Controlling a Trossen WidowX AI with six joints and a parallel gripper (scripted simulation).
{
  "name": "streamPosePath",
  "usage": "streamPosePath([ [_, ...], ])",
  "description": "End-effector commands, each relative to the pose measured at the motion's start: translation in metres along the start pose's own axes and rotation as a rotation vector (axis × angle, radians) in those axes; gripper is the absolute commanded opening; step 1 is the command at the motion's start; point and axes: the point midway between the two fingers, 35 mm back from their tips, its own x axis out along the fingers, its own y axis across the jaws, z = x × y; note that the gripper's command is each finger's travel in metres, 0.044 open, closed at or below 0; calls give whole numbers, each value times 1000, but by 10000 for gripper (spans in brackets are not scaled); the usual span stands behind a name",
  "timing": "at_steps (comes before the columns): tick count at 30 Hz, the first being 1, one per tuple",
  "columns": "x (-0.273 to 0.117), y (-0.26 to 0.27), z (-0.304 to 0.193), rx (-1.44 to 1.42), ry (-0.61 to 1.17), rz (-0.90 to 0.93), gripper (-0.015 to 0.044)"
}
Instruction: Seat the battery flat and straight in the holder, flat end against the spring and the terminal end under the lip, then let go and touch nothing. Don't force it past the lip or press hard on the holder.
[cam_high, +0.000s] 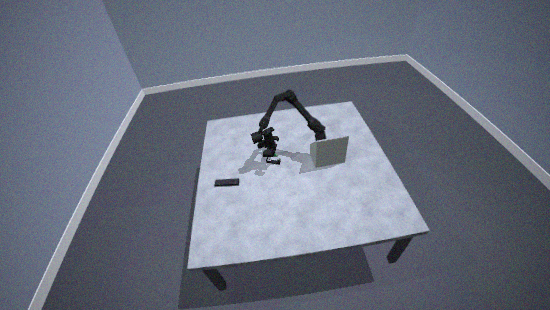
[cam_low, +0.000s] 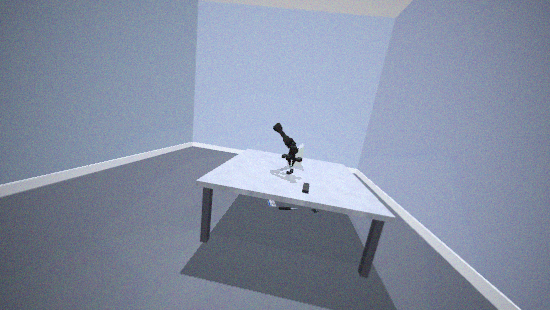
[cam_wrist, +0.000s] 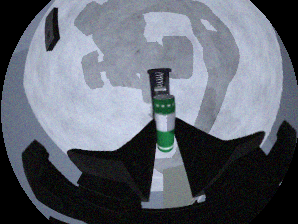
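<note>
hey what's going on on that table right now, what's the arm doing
A single robot arm is holding a green-and-white battery in its gripper, fingers closed on it. In the wrist view the battery's far end points at a small dark holder just beyond it on the table, so it looks lined up for insertion but is not yet seated or released. A separate flat dark object lies off to one side, and a pale upright panel stands beside the arm.
</note>
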Motion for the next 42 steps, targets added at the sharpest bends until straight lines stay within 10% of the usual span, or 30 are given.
streamPosePath([
  [1, 16, 1, -4, 1, 88, -3, 60],
  [42, 36, 0, 6, 12, 348, 1, 60],
])
